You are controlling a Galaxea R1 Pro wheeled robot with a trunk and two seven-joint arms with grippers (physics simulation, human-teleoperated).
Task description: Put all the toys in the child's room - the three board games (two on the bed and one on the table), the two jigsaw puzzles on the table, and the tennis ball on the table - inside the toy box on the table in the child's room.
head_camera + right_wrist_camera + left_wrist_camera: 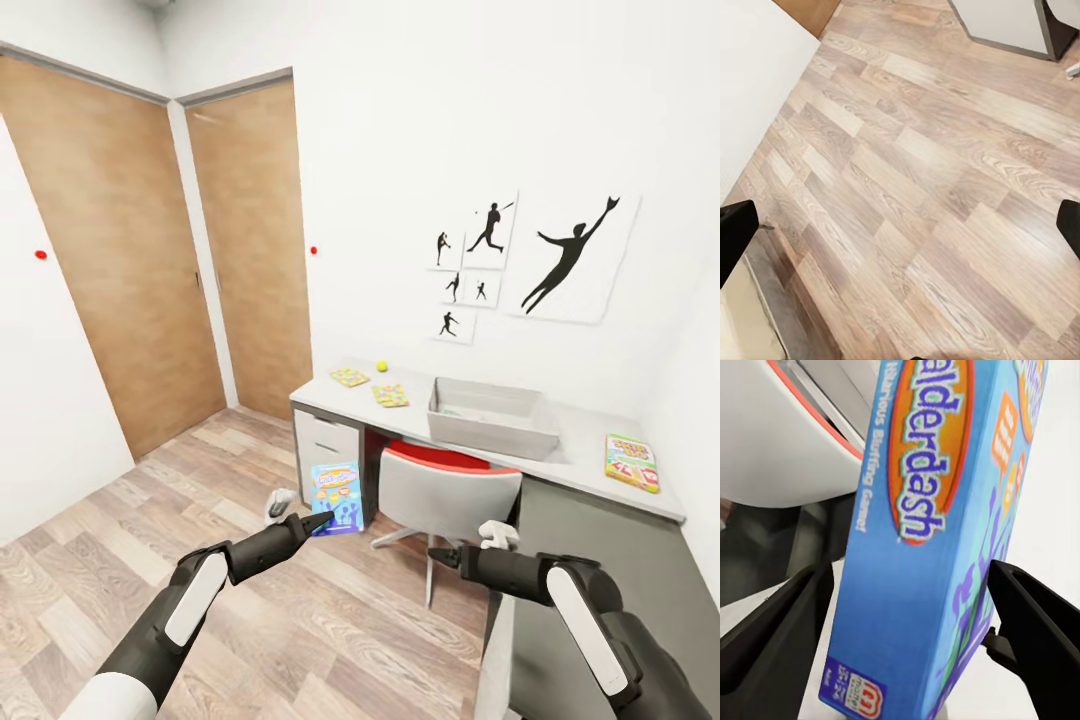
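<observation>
Carrying blue Balderdash game box (922,547) clamped upright in left gripper (318,522), right gripper (447,556) open and empty; toy box (490,428) ahead on table (585,455), next needing approach and lowering inside.

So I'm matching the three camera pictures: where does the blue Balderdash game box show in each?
Head view: the blue rectangular Balderdash game box is lower centre, at the left gripper tip.
Left wrist view: it stands between the fingers.
Right wrist view: not in it.
Shared landmark: the wood-plank floor, which the right wrist view also shows.
</observation>
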